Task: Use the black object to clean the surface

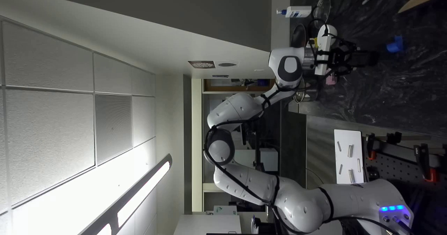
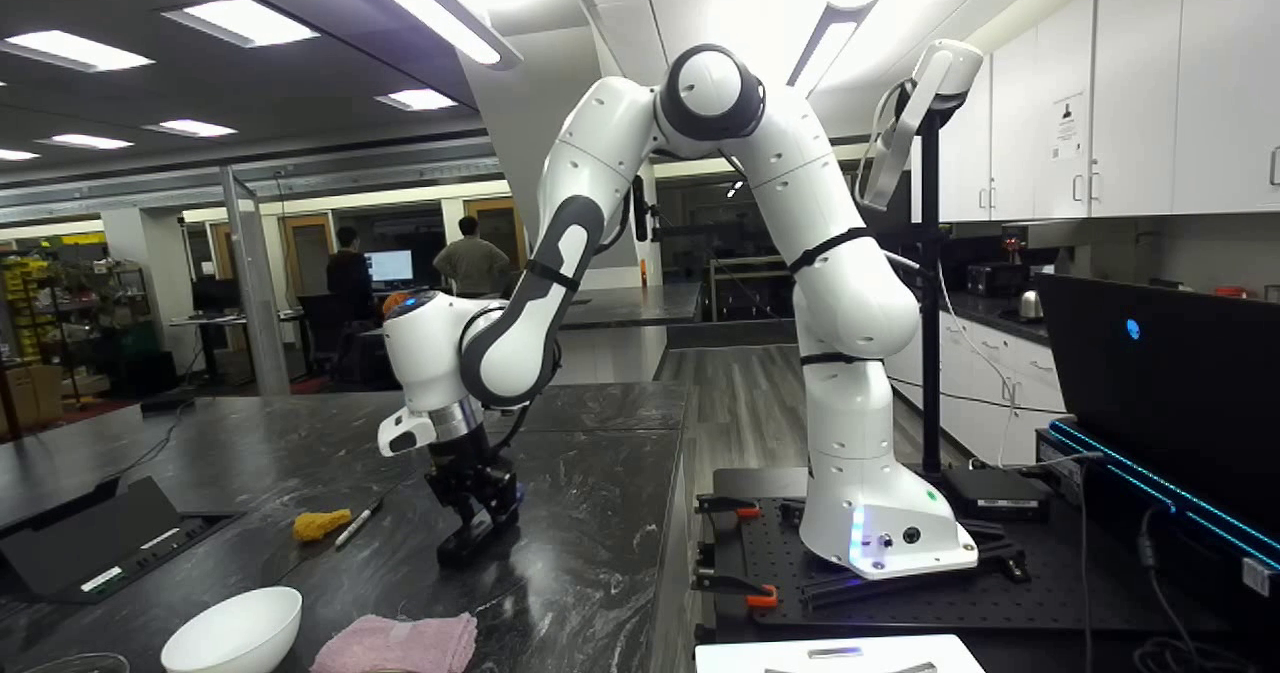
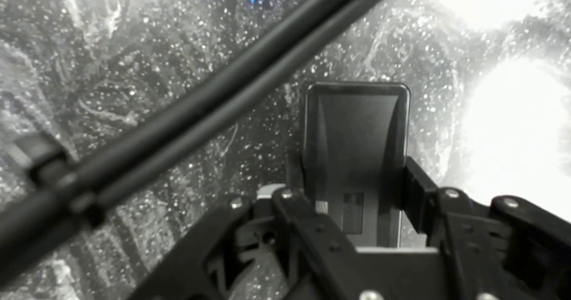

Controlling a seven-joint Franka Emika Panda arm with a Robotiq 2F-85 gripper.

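Note:
The black object is a rectangular black block with a shallow tray-like top and a raised rim. My gripper is shut on it, one finger pressed against each long side. In an exterior view the black object lies flat under the gripper, on or barely above the surface; contact itself cannot be made out. The surface is a dark grey-black countertop with lighter mottling, and in the wrist view it shows many pale specks and streaks around the block. Its underside is hidden.
A blue piece lies near the gripper on the counter. Also there are a pink cloth, a white bowl, a yellow lump, a marker, a black folding device and a white bottle.

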